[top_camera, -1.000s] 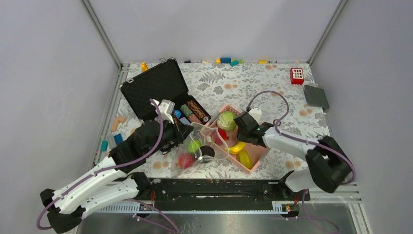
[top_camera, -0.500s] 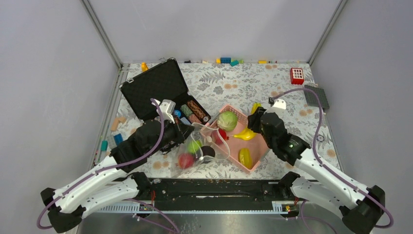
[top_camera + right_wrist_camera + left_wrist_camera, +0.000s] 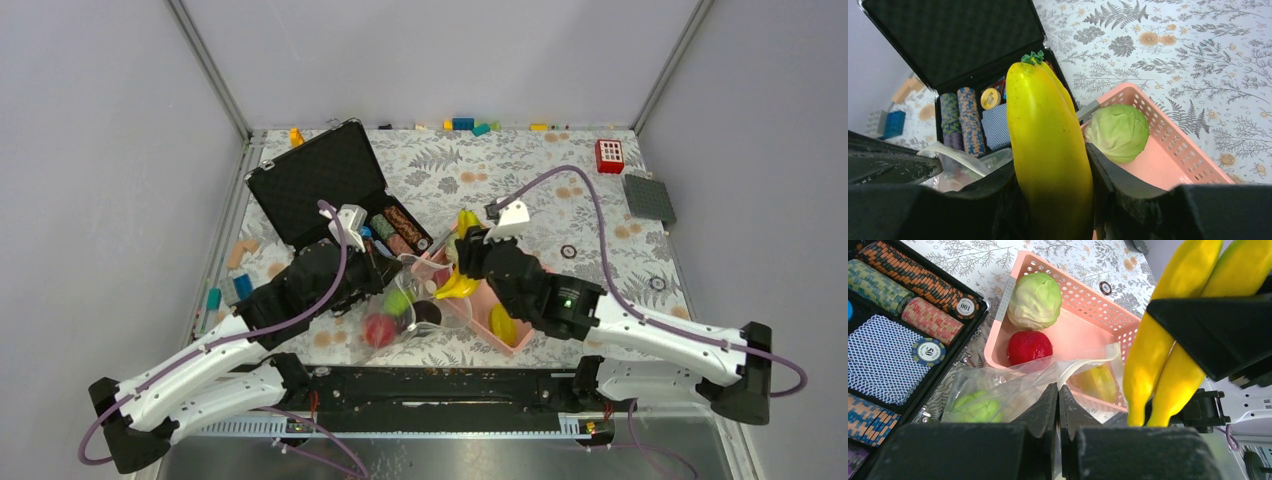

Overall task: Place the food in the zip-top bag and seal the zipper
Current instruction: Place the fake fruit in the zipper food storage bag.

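Overhead, the right gripper point(image 3: 465, 258), clamped on the bananas point(image 3: 458, 288), has swung from the basket's point(image 3: 512, 342) far side to just above the bag's point(image 3: 432, 300) mouth. The left gripper point(image 3: 388, 272) has not moved, pinched shut on the bag's edge. An apple point(image 3: 380, 328) and a lime point(image 3: 398, 298) already lie inside.

At the left wrist, the fingers point(image 3: 1044, 412) press the film together. The bananas hang just right of the opening, while the cabbage point(image 3: 1035, 300) and a second apple point(image 3: 1029, 346) wait in the basket.

At the right wrist, the bananas stand upright in the grip, the cabbage beyond. A drop looks close, and more food must follow before sealing.
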Action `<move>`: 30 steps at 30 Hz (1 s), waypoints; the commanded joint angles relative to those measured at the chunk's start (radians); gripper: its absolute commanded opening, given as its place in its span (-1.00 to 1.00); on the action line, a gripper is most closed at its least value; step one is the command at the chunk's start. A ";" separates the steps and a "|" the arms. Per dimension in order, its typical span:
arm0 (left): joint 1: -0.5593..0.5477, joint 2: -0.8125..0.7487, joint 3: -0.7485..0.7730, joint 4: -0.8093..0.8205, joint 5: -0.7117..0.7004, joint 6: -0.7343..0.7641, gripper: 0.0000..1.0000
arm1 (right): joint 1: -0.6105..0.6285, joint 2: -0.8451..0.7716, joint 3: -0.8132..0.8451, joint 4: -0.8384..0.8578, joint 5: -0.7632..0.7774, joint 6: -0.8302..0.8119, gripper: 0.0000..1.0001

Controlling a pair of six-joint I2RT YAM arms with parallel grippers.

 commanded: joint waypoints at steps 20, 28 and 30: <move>0.003 -0.044 0.027 0.043 0.065 -0.063 -1.00 | 0.268 0.306 0.136 0.254 0.245 -0.039 -0.16; 0.004 -0.069 0.015 0.053 0.080 -0.081 -1.00 | 0.290 0.353 0.155 0.225 0.285 -0.037 0.31; 0.003 -0.081 0.010 0.053 0.073 -0.085 -1.00 | 0.290 0.344 0.136 0.228 0.284 -0.023 0.36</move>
